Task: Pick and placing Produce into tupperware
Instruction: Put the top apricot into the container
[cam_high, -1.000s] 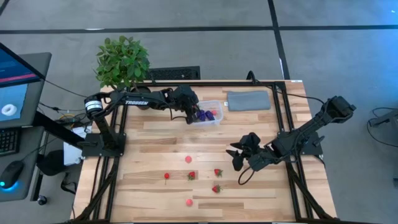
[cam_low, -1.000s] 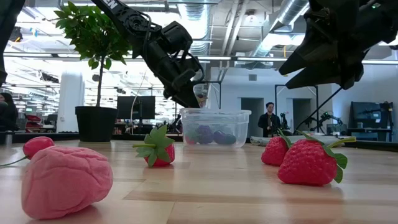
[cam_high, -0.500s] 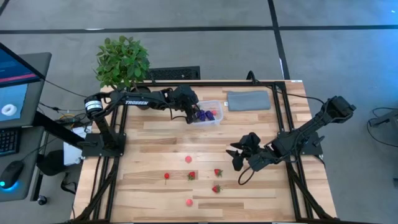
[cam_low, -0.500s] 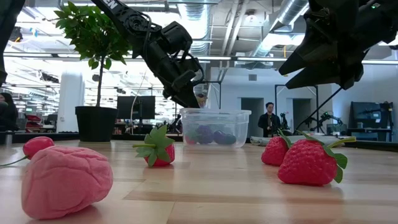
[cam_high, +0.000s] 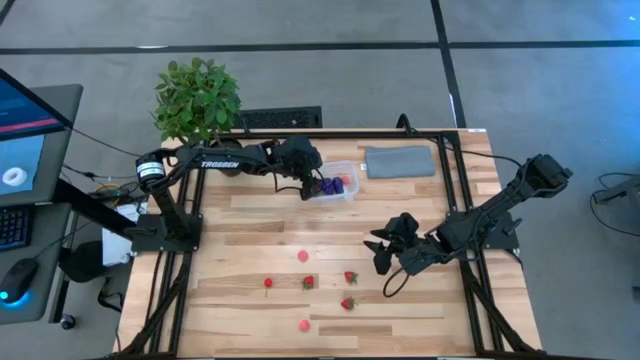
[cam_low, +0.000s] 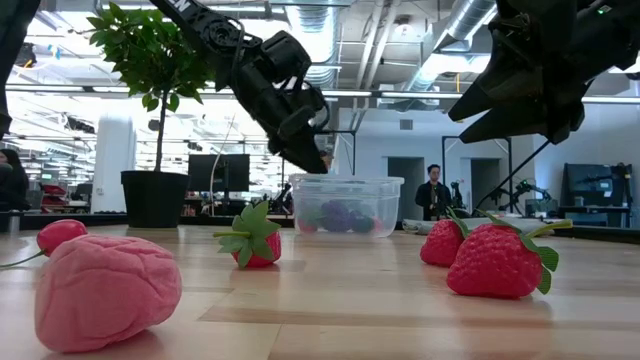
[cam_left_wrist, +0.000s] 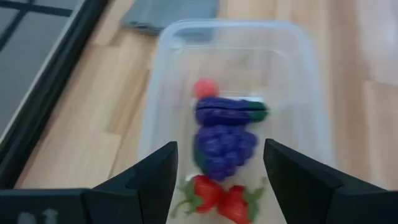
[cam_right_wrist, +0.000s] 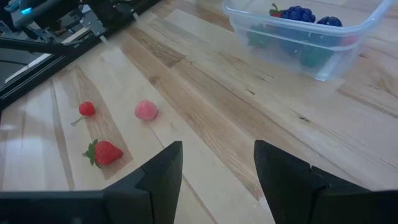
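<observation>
Left tool (cam_high: 308, 187), released, upper centre over box (cam_high: 341, 165) to drop fruit; right tool (cam_high: 385, 252), parted and empty, centre-right; six pieces (cam_high: 303, 256) loose on surface (cam_high: 240, 270).

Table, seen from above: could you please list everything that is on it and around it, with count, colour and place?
Tupperware: one, clear, far middle of the table.
Produce in the tupperware: at least five, purple and red, some with green.
Loose produce: six, red and pink, spread over the near middle of the table.
Grey pad: one, flat, right of the tupperware.
Potted plant: one, green, at the far left corner.
Monitor: one, lit, on a desk left of the table.
Person: one, standing far back in the room.
Left gripper: open, above the tupperware.
Right gripper: open, empty, above the table's right half.
</observation>
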